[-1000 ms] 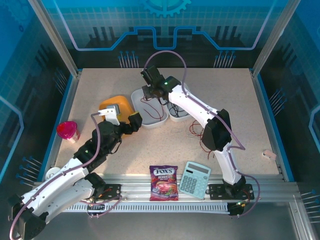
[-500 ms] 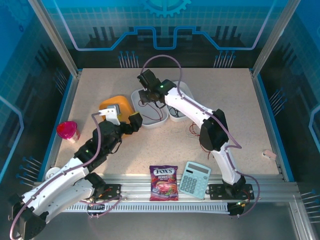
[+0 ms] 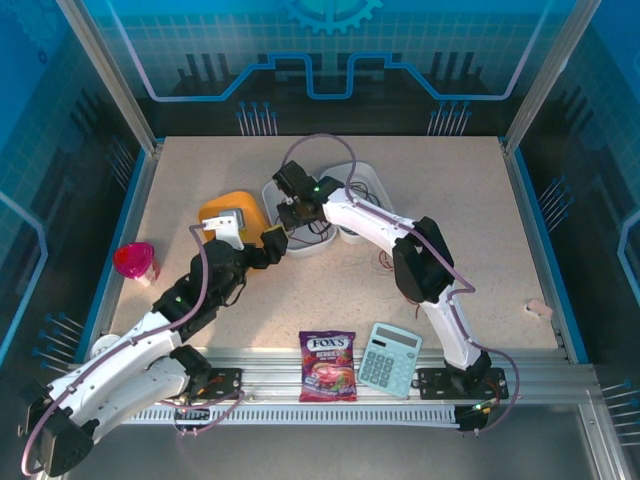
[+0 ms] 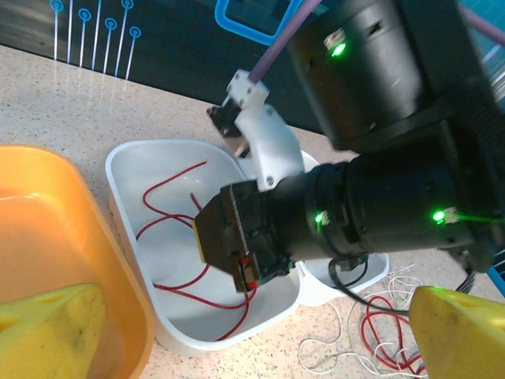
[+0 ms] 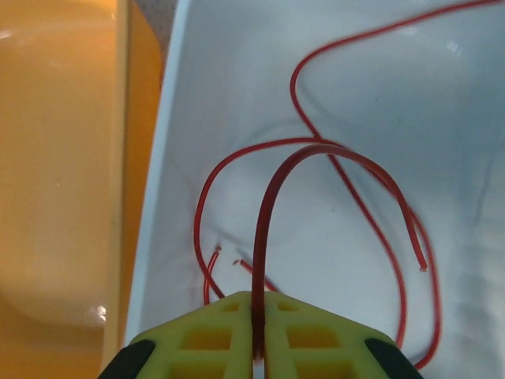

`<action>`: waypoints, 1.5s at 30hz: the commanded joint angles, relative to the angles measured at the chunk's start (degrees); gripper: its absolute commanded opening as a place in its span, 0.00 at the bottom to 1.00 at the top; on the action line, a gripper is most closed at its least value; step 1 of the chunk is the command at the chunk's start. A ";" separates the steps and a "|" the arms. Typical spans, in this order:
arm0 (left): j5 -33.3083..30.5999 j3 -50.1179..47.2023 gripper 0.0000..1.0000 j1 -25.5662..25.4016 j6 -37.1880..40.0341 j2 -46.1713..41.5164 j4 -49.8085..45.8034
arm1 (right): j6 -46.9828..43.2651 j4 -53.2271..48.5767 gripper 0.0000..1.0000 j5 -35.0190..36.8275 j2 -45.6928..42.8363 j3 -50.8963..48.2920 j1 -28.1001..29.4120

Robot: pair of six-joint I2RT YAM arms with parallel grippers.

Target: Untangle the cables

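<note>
Fingers (image 4: 47,328) of the left gripper (image 4: 252,335) gape wide, holding nothing, just beside the orange tub (image 4: 47,213). Red and whitish cables (image 4: 379,338) lie tangled on the table (image 3: 450,180) right of the white tray (image 4: 181,335). In that tray the right gripper (image 5: 258,320) pinches a red cable (image 5: 316,148).

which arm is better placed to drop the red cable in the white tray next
Right: the right gripper pinches the red cable over the white tray. The left gripper is open, empty, beside the orange bin.

The right arm (image 4: 379,197) covers part of the white tray (image 4: 126,170); the red cable (image 5: 264,237) disappears into the clamped right gripper (image 5: 258,314).
</note>
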 commanded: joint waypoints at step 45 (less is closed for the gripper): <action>21.10 26.99 0.99 -9.55 9.81 38.38 -1.44 | 14.49 -1.83 1.00 8.15 -64.19 -59.11 -20.89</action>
